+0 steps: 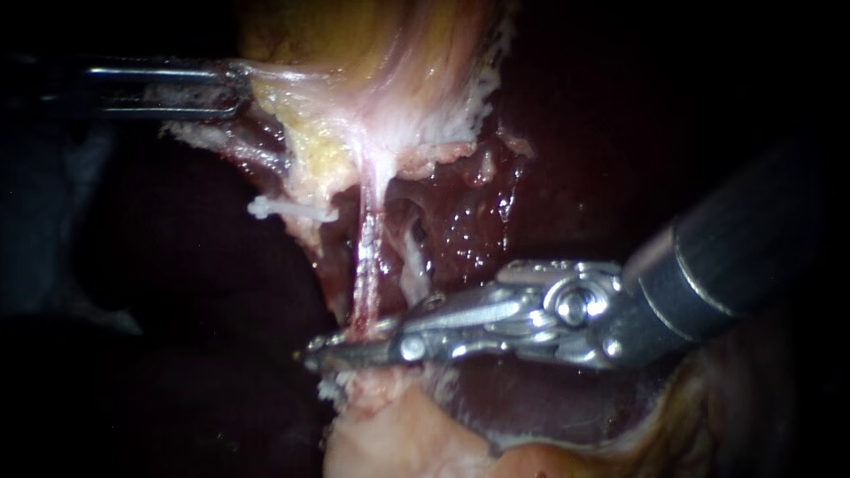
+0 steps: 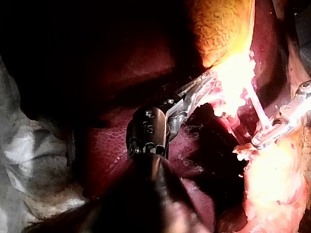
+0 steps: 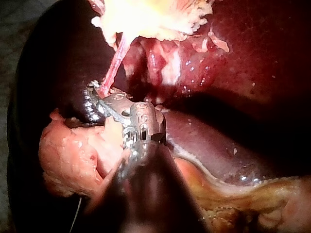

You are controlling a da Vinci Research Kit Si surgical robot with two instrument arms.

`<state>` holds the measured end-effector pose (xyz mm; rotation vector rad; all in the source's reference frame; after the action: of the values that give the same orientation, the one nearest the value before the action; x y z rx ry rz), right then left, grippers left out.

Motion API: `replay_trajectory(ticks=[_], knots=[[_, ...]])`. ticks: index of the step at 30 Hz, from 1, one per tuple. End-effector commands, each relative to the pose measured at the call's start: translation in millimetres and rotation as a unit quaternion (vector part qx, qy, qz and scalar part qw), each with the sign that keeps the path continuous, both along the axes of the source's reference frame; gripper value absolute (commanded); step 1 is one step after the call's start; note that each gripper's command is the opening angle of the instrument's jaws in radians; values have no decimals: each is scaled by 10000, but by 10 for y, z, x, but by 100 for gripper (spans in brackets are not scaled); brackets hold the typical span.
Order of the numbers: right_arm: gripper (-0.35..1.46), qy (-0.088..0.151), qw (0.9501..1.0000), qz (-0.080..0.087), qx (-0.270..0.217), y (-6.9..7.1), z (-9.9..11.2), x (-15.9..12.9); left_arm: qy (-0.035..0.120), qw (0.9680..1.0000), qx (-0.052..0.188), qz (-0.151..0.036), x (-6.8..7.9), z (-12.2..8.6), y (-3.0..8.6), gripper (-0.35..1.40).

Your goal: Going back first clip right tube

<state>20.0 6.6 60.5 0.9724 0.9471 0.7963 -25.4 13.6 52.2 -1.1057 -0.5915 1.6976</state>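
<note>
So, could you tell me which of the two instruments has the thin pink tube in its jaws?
The right instrument: its jaws close on the thin pink tube, whereas the left instrument grips pale tissue at the edge of the gallbladder.

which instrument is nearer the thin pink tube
Right. The right instrument is at the pink tube's lower end. The left instrument is off to the side, its jaws gripping the gallbladder above the tube.
</note>
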Motion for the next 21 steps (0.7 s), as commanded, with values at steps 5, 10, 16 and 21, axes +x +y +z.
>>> replay_trajectory(ticks=[5, 10, 16, 21], knots=[[9, 187, 9998, 39, -33, -1, 7, 1, -1, 10000, -1, 0, 0, 0, 0, -35], [43, 354, 9992, 82, -138, -8, 22, 1, -1, 10000, -1, 0, 0, 0, 0, -35], [48, 418, 9962, 62, -759, -12, 38, 1, -1, 10000, -1, 0, 0, 0, 0, -35], [50, 354, 9845, -82, -1717, -3, 51, -5, -1, 10000, -1, 0, 0, 0, 0, -35]])
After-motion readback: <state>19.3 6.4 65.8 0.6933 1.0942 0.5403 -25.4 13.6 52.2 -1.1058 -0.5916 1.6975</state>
